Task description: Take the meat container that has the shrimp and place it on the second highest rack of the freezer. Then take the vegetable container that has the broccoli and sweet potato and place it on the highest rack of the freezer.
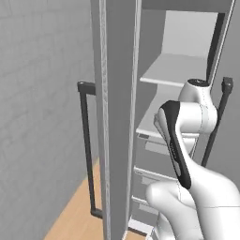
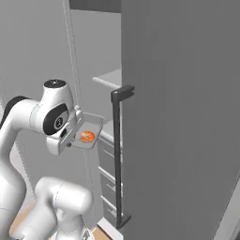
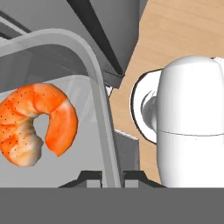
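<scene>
Meat container: smooth grey metal look, satin sheen, rim catches light. Shrimp: glossy orange, fine dark speckles, paler ridged underside. Freezer: flat matt grey panels, no texture; shelves pale grey, smooth, matt. Door handle: black bar, matt, plastic-like. Floor: light wood, faint grain, low sheen. Wall: grey, faint fine grid texture, matt.

Bright orange, dark-speckled shrimp in grey meat container; grey freezer, black handle.
</scene>
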